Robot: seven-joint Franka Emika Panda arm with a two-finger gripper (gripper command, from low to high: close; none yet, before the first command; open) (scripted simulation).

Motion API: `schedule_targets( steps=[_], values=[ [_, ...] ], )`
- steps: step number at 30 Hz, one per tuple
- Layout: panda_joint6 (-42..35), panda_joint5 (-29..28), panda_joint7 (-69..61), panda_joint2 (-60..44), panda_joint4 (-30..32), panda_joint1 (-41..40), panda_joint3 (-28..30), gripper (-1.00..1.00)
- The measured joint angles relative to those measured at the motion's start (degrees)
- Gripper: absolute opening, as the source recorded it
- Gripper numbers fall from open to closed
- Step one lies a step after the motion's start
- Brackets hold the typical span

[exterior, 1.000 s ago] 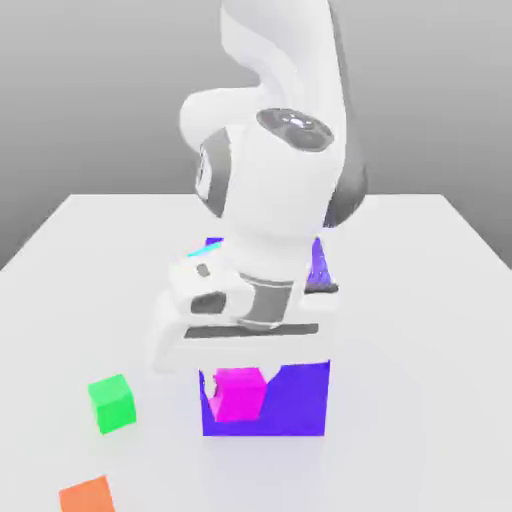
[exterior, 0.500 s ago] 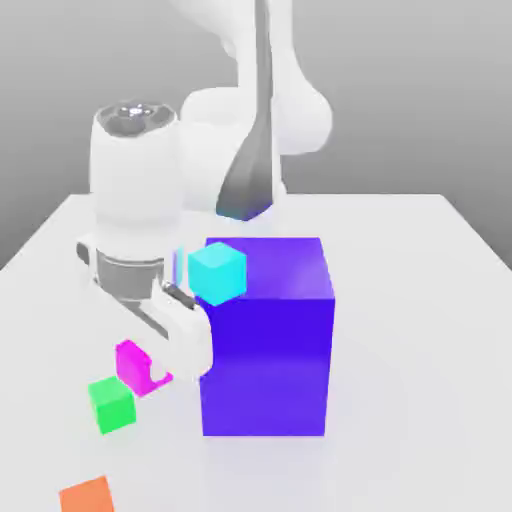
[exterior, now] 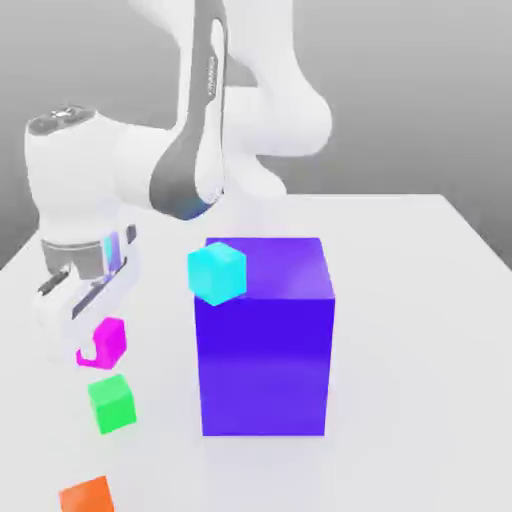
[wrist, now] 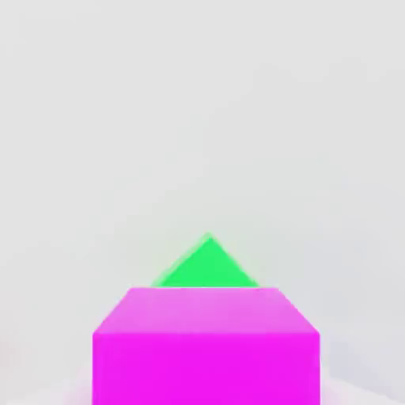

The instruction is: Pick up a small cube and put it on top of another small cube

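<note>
The small magenta cube (exterior: 104, 342) hangs in the air at the exterior view's left, with my gripper (exterior: 92, 345) shut on it. Just below it, the small green cube (exterior: 111, 403) rests on the white table (exterior: 420, 330), with a narrow gap between the two. In the hand view the magenta cube (wrist: 206, 346) is close up, and a corner of the green cube (wrist: 207, 265) peeks out beyond it.
A big purple-blue block (exterior: 266, 340) stands in the middle of the table with a cyan cube (exterior: 217, 272) on its top corner. An orange cube (exterior: 87, 496) lies near the front edge, below the green one.
The arm has swung from in front of the big block to the exterior view's left, carrying the magenta cube. The cube now hangs above the green one instead of beside the block.
</note>
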State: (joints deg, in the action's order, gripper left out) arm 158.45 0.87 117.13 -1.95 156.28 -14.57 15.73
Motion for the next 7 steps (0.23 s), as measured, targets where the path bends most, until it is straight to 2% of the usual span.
schedule_targets(
  steps=[3, 4, 7],
  values=[
    [4.24, 4.14, -2.92, -4.68, -0.18, -0.61, -1.63, -1.0],
    [5.51, 5.56, -3.97, -6.09, -0.22, -1.15, -2.5, 1.0],
    [5.51, 5.56, -3.97, -6.09, -0.22, -1.2, -2.5, 1.0]
  ],
)
